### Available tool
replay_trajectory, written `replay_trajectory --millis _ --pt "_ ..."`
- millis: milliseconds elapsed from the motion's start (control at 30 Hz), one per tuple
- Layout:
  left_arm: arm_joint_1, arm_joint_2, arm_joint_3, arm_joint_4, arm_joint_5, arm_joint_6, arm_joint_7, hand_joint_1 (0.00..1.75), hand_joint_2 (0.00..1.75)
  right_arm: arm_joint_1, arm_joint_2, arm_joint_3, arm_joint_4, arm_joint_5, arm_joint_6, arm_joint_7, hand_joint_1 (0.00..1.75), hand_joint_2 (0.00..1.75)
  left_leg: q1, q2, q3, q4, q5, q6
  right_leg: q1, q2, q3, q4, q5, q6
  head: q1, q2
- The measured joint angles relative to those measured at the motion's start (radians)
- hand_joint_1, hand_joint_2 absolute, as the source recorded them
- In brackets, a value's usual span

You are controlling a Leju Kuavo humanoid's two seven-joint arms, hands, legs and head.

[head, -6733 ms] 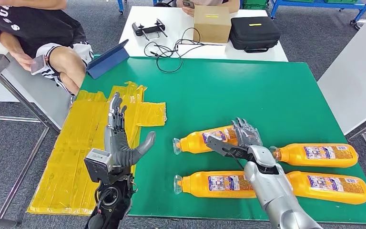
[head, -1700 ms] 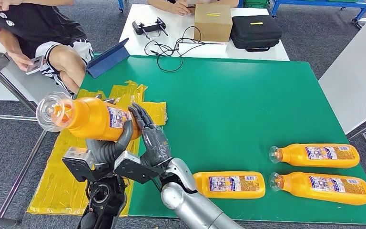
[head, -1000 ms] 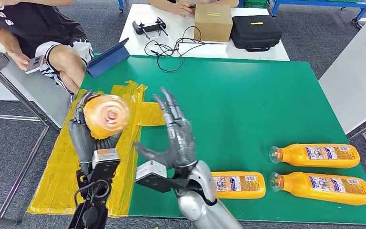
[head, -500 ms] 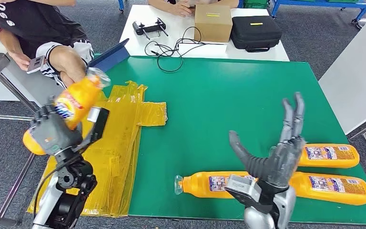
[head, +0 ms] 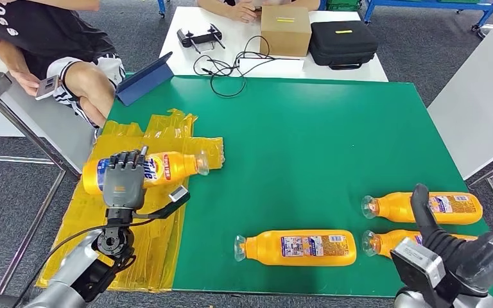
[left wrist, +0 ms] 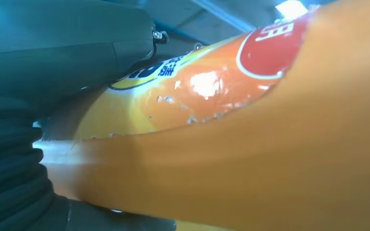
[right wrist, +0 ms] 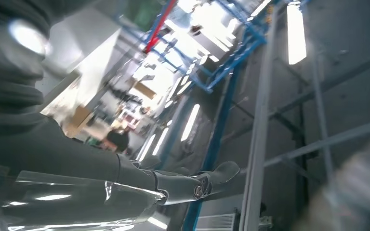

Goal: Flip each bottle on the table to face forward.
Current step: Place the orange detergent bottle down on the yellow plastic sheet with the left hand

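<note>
My left hand grips an orange bottle from above, holding it level over the yellow taped patch, cap pointing right. In the left wrist view the bottle's orange body and red label sit tight against the hand. Three more orange bottles lie on the green table with caps to the left: one near the front middle, one at the right, and one in front of it partly hidden by my right hand. That hand is raised at the near right corner, fingers spread, holding nothing.
A person sits at the far left with a phone. A blue tablet leans at the table's far left corner. Behind stands a white table with a cardboard box, a black case and cables. Another white table is at the right.
My left hand has brought the bottle down from a tilted, raised pose to level over the yellow patch. My right hand has dropped lower and moved right, toward the near right corner.
</note>
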Motion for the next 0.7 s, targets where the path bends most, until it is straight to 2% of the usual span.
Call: replay_trajectory --millis 33,167,567,633,700 --pt "-0.004 -0.003 0.001 0.022 0.0 0.0 -0.011 0.0 1.75 -0.007 -0.001 -0.003 0.005 0.029 0.007 0.03 0.0 0.0 0.0 0.0 0.0 0.0 0.0 0.0 0.0 0.0 0.0 0.0 0.0 0.0 0.0 0.0" --pt "-0.02 -0.02 0.015 0.096 0.002 -0.01 -0.017 0.0 1.75 -0.056 -0.002 -0.012 0.039 0.135 0.042 0.123 0.0 0.0 0.0 0.001 0.0 0.0 0.0 0.0 0.0 0.001 0.0 0.0 0.0 0.0 0.0 0.0" --pt "-0.032 -0.042 0.083 0.168 0.001 -0.038 -0.056 0.0 1.75 -0.123 -0.003 -0.014 0.096 0.261 0.115 0.195 0.0 0.0 0.0 0.0 0.0 0.0 0.0 0.0 0.0 0.001 0.0 0.0 0.0 0.0 0.0 0.0" --pt "-0.031 -0.045 0.101 0.171 0.005 -0.034 -0.078 0.0 1.75 -0.132 -0.005 -0.014 0.107 0.297 0.142 0.219 0.0 0.0 0.0 0.0 0.0 0.0 0.0 0.0 0.0 0.001 0.0 0.0 0.0 0.0 0.0 0.0" --pt "-0.028 -0.054 0.14 0.169 0.039 -0.02 -0.147 0.0 1.75 -0.14 -0.011 -0.014 0.124 0.354 0.189 0.258 0.0 0.0 0.0 0.0 0.0 0.0 0.0 0.0 0.0 0.001 0.0 0.0 0.0 0.0 0.0 0.0"
